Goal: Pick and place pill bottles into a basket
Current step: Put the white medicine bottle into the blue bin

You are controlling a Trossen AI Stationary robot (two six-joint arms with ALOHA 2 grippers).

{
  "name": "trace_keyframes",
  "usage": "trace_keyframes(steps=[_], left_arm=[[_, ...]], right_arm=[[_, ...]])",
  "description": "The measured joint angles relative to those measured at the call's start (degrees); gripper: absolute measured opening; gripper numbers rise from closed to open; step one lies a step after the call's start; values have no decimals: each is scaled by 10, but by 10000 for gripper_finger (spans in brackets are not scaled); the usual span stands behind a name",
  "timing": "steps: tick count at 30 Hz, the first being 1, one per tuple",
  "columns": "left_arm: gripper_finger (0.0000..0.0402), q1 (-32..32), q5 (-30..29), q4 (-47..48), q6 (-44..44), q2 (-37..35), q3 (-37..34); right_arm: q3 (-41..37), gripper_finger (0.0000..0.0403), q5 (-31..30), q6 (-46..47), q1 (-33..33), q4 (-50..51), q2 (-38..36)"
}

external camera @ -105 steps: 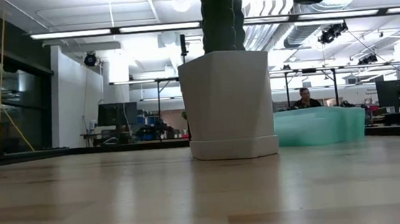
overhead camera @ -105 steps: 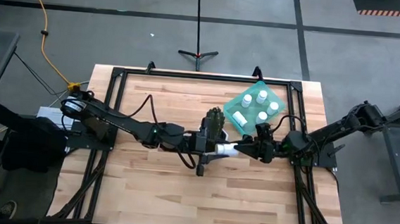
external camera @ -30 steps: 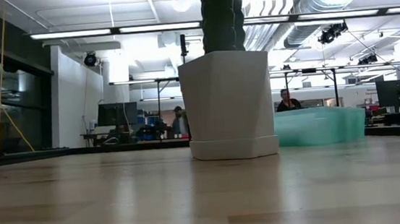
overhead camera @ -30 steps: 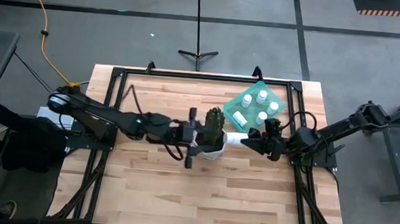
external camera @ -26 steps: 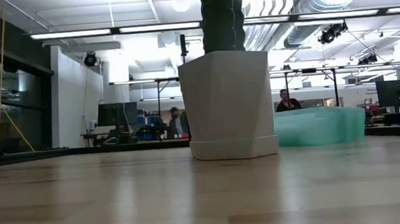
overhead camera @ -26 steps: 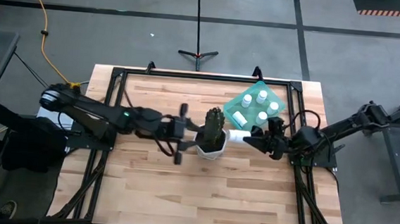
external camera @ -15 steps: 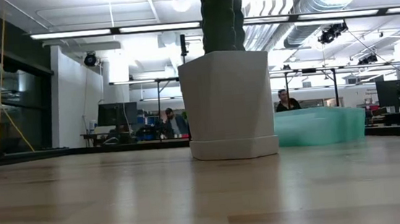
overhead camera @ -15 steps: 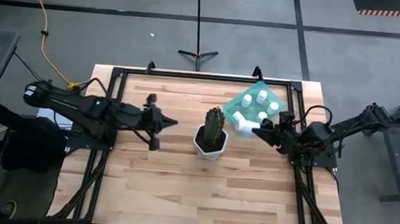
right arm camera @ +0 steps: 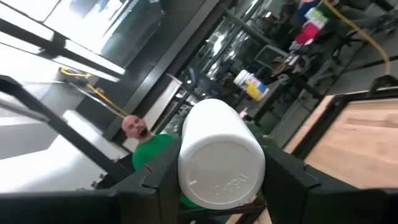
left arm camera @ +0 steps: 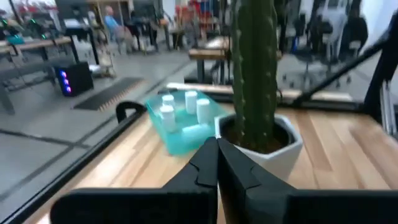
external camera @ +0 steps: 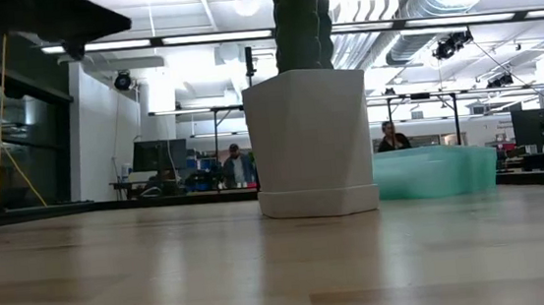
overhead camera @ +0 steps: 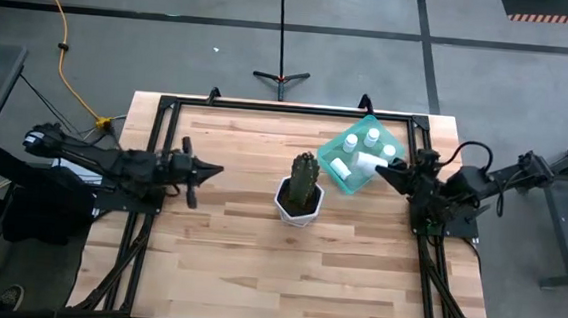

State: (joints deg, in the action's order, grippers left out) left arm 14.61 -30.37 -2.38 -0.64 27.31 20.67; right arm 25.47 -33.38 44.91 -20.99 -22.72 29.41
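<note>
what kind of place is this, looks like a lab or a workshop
Most likely a robotics lab in a large open industrial hall. A wooden table carries two dark arms on a black frame, exposed ducting and strip lights run along the ceiling, and people stand among desks with monitors behind.

Right gripper holds bottle above basket near edge; bottles in basket crowd space beyond fingertips. Cactus pot stands between grippers, directly ahead of left gripper. Bare table open below left gripper.
</note>
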Motion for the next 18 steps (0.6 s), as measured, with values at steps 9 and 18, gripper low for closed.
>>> trace_keyframes(steps=[9,18], left_arm=[[26,0,-24,-9,-6,-174,-112],[22,0,-37,-9,-26,-237,-170]], right_arm=[[0,165,-38,-1,0,50,-32],[0,165,-70,1,29,99,-61]])
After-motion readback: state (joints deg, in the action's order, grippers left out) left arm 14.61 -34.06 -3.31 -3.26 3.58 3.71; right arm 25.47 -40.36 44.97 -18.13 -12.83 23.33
